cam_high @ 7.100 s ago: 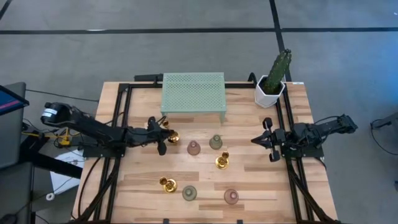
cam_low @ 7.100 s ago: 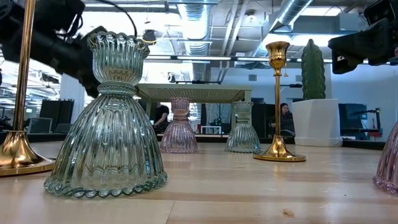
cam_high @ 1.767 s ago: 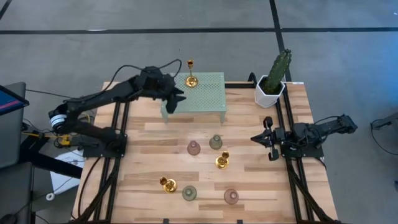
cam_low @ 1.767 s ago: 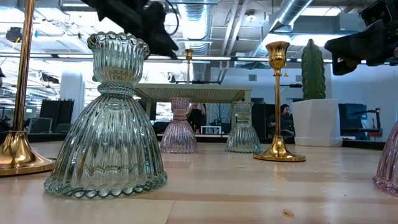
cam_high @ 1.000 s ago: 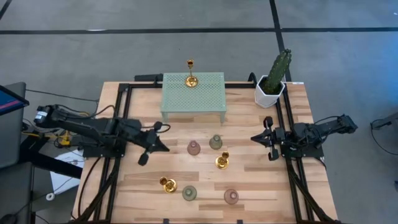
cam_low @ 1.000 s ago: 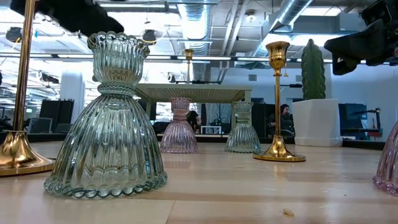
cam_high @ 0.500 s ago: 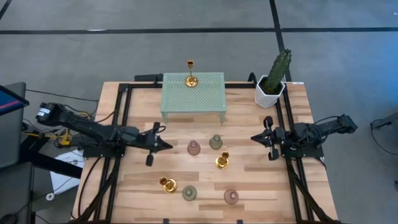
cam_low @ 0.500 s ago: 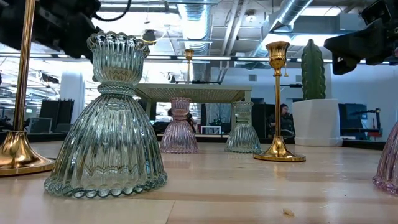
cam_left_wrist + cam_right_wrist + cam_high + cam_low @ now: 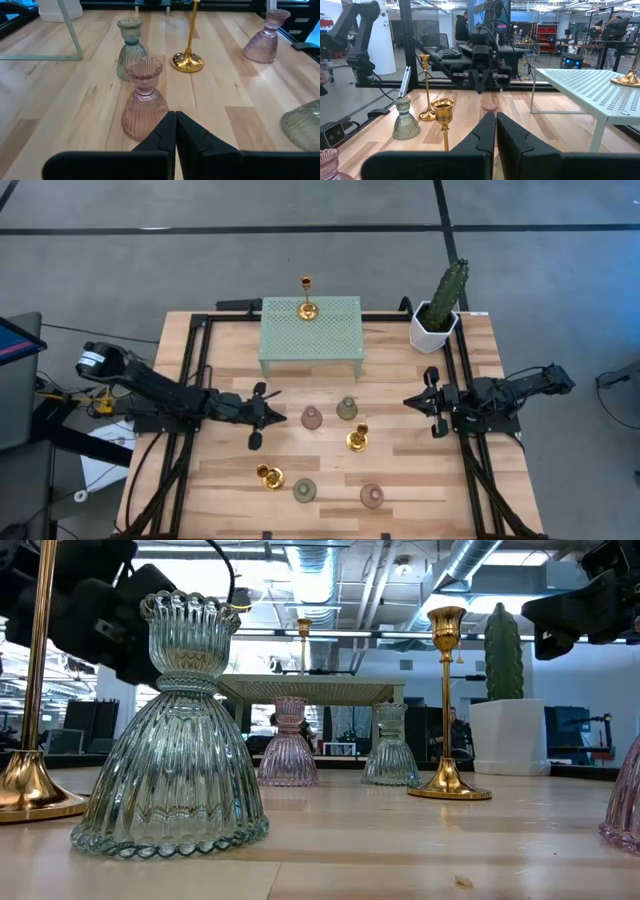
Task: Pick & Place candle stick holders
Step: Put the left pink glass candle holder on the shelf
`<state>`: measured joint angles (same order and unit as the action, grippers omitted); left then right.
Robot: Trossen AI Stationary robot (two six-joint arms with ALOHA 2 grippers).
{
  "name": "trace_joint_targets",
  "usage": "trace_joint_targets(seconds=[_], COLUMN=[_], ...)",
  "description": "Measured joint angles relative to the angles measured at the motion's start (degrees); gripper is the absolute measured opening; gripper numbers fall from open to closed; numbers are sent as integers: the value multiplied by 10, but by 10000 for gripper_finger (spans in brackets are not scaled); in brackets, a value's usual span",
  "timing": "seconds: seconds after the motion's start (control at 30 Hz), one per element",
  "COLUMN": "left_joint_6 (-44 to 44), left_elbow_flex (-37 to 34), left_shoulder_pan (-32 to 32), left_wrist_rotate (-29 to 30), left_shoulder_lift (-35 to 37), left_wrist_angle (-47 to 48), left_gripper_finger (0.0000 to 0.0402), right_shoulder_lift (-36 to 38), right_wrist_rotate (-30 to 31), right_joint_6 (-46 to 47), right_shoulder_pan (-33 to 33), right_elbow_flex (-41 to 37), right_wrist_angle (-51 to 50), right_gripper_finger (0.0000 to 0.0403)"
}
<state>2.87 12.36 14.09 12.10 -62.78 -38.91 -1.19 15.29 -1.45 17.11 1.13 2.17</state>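
Counting from high view: seven candle stick holders: three gold, two pink, two green; one gold holder (image 9: 307,307) stands on the mint stand (image 9: 310,330), six on the table (image 9: 420,480).
High view, claws: left claw (image 9: 283,418) pressed together, empty, just beside the pink holder (image 9: 312,417); right claw (image 9: 408,404) pressed together, empty, waiting near the cactus (image 9: 447,290).
Low view: green holder (image 9: 172,740) fills the foreground, hiding part of the left arm.
Left wrist view: pink holder right ahead of the fingertips (image 9: 170,122).
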Motion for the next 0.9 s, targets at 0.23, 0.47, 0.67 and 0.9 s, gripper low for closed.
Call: trace_joint_targets(seconds=[0.23, 0.47, 0.67, 0.9], left_joint_6=[0, 7, 9, 23], left_elbow_flex=[0, 0, 0, 0], left_shoulder_pan=[0, -7, -24, -27], left_wrist_rotate=[1, 1, 2, 1], left_shoulder_lift=[-63, -75, -75, -75], left_wrist_angle=[-30, -37, -52, -60], left_gripper_finger=[13, 17, 25, 77], right_shoulder_lift=[0, 0, 0, 0], right_wrist_rotate=[0, 0, 0, 0], right_joint_6=[0, 0, 0, 0], right_shoulder_pan=[0, 0, 0, 0], right_elbow_flex=[0, 1, 1, 1], right_wrist_angle=[0, -1, -2, -2], right_gripper_finger=[8, 8, 8, 8])
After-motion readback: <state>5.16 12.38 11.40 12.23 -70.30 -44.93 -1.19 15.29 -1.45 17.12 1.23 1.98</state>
